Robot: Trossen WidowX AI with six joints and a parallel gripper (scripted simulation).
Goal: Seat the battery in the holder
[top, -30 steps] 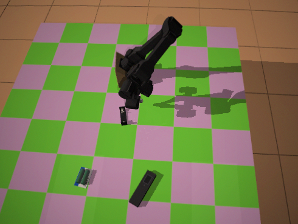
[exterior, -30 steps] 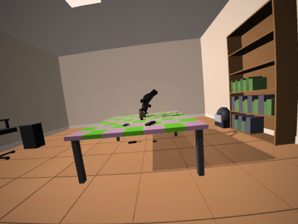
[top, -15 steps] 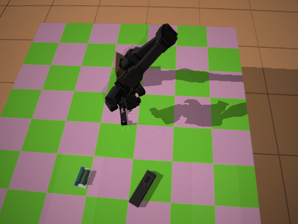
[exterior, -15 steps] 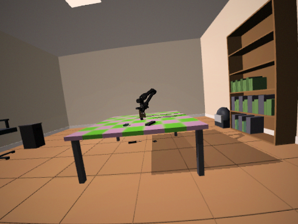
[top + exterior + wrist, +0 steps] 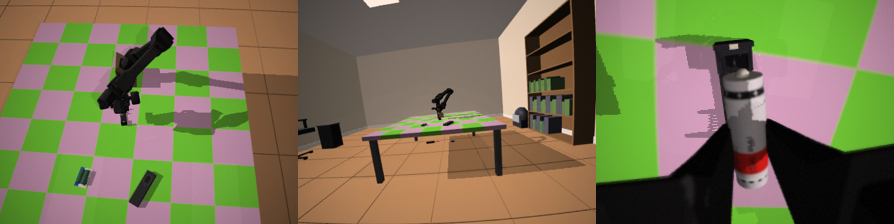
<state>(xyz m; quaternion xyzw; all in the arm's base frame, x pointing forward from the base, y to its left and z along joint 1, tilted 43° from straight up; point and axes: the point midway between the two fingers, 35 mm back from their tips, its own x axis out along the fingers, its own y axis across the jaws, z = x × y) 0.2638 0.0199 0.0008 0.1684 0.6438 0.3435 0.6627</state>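
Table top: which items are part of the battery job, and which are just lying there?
In the job:
- battery, clamped in the gripper
- black holder, below the battery's tip

Lying about:
- pack of green cells
- black remote-like bar

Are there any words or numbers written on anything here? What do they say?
No text here can be read.
Battery held in the gripper: dark marks on its red band and grey body, too blurred to read.
Pack of green batteries on the table: no readable print.
Black remote: too small to tell.
Black holder: no writing visible.
Books on the bookshelf: no titles visible on the spines.
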